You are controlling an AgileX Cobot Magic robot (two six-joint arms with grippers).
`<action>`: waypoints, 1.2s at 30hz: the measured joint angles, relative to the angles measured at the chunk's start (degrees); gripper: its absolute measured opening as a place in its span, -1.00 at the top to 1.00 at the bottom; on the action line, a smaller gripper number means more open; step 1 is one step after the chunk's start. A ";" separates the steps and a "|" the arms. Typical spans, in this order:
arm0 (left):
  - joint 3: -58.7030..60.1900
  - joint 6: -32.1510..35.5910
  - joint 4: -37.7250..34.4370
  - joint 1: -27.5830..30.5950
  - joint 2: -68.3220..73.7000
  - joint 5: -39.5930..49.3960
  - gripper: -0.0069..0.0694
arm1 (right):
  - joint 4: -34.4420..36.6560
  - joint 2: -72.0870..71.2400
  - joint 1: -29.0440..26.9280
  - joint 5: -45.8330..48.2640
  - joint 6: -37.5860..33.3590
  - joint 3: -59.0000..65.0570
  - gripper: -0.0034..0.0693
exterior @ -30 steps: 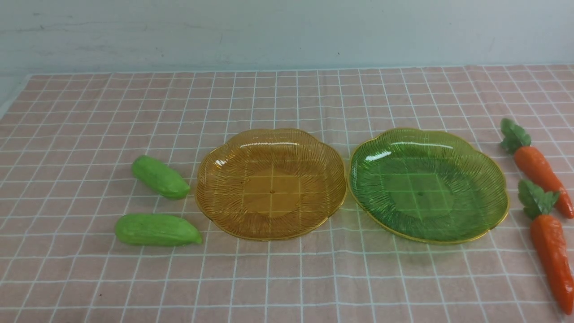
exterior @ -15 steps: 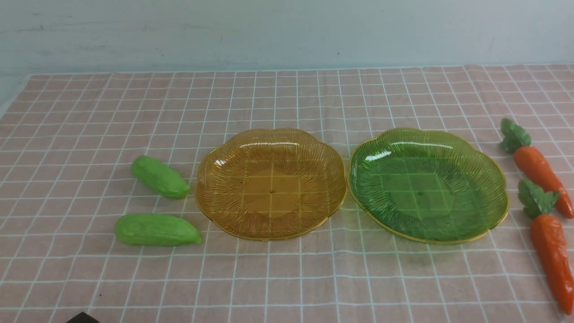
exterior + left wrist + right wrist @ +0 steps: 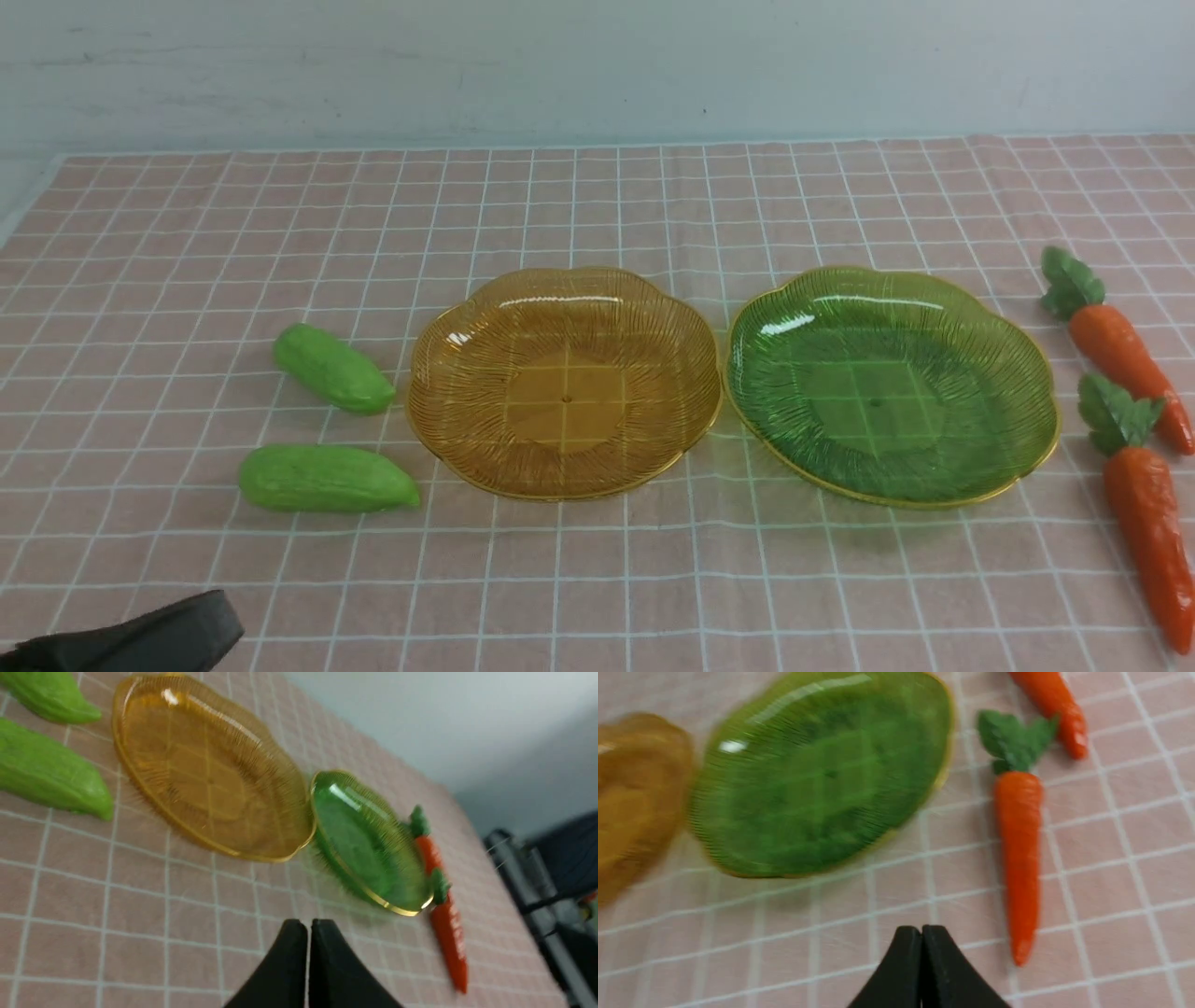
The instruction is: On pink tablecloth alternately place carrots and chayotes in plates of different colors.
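Your left claw [image 3: 308, 927] is clenched tight with nothing in it. In the front view it shows only as a dark shape in the lower left corner of the frame, over the cloth [image 3: 597, 579] and well apart from the chayotes. Your right claw [image 3: 921, 931] is clenched too, and it grips nothing. It is outside the front view, and its wrist camera shows it above bare cloth, near the near carrot's [image 3: 1148, 532] pointed tip and not touching it. The amber plate [image 3: 467, 411] sits at the centre of the front frame with the green plate [image 3: 1008, 411] just beside it at centre right. Their rims meet or nearly meet, and you cannot tell which from here. All four vegetables lie on the cloth, outside the plates. The far chayote [image 3: 333, 369] lies left of centre, just beside the amber plate's rim and angled toward it. The near chayote [image 3: 327, 478] lies below it in the frame, its tapered end close to the same rim. At the right edge, the far carrot [image 3: 1120, 350] slants down and to the right, its leaves toward the wall [image 3: 597, 65]. The near carrot lies below it, with its leafy top beside the green plate's rim and its tip toward the lower right corner. The two carrots lie close together.
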 joint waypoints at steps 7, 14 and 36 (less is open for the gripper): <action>-2.24 3.42 0.80 0.00 15.69 3.09 0.76 | -10.08 23.20 0.00 -2.74 6.50 -2.52 0.43; -2.24 7.07 0.80 0.00 18.04 1.47 0.49 | -10.84 37.68 0.00 -13.07 7.64 -3.54 -0.38; -2.24 7.11 -0.32 0.00 18.04 1.47 0.43 | -15.08 44.14 0.51 -4.83 12.08 -19.19 0.30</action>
